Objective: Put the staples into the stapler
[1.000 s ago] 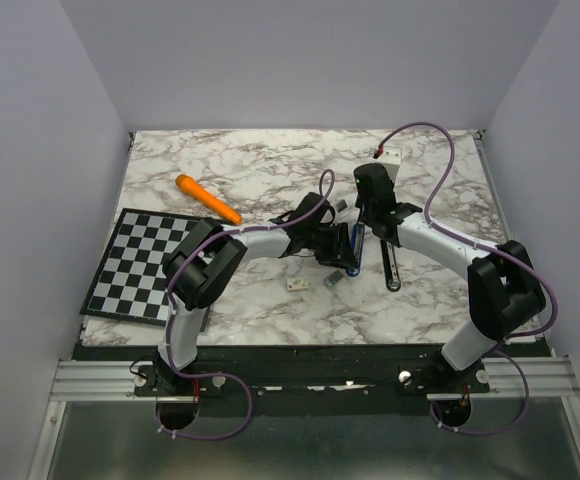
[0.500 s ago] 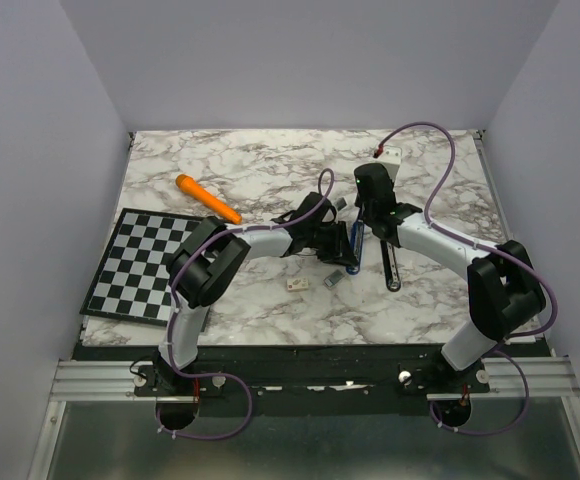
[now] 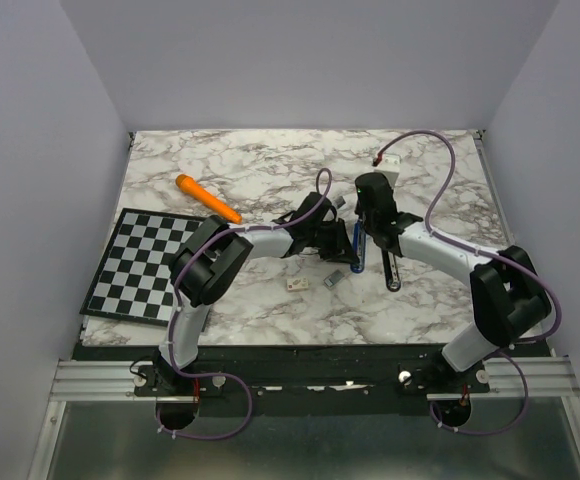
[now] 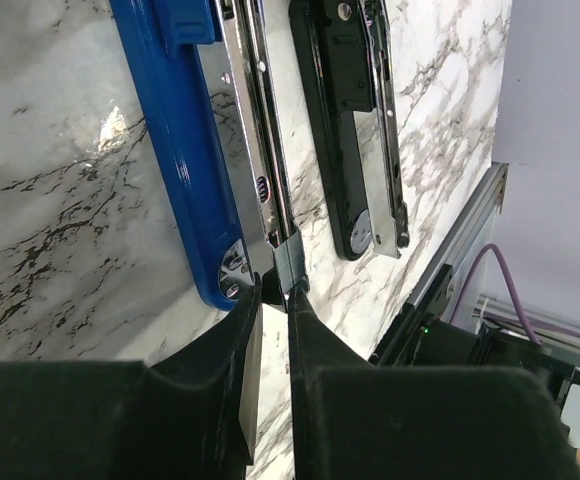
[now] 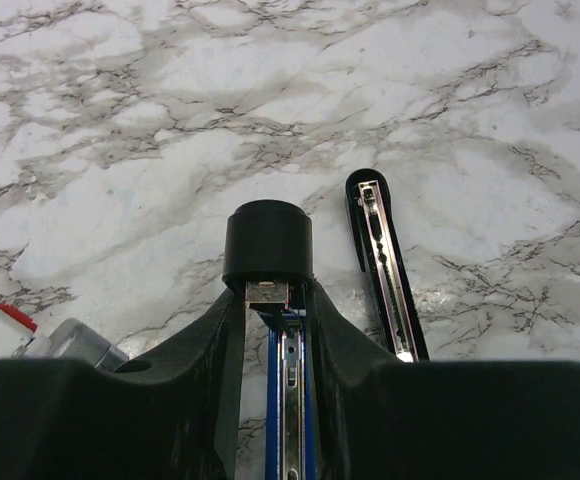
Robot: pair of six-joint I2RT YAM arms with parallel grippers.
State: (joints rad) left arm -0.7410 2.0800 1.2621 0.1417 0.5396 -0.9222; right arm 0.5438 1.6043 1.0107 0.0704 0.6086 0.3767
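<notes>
The stapler stands open with its cover swung up. Its blue base (image 3: 356, 250) carries a chrome rail (image 4: 260, 150), and a second, black stapler (image 3: 391, 268) lies beside it. My left gripper (image 3: 342, 243) is closed to a narrow gap, pinching the dark grey front tip of the rail (image 4: 290, 268). My right gripper (image 5: 270, 295) is well above the table, holding the black-capped end of the raised cover. The staples (image 3: 332, 279), a tiny grey strip, lie on the marble near the arms, apart from both grippers.
A tiny whitish box (image 3: 295, 284) lies left of the staples. An orange marker (image 3: 208, 198) and a checkered mat (image 3: 140, 265) are at the left. A white box (image 3: 390, 160) stands at the back right. The tabletop is marble.
My right gripper has shifted slightly toward the near edge. The left gripper and the stapler have barely moved. The staples and the box lie where they were.
</notes>
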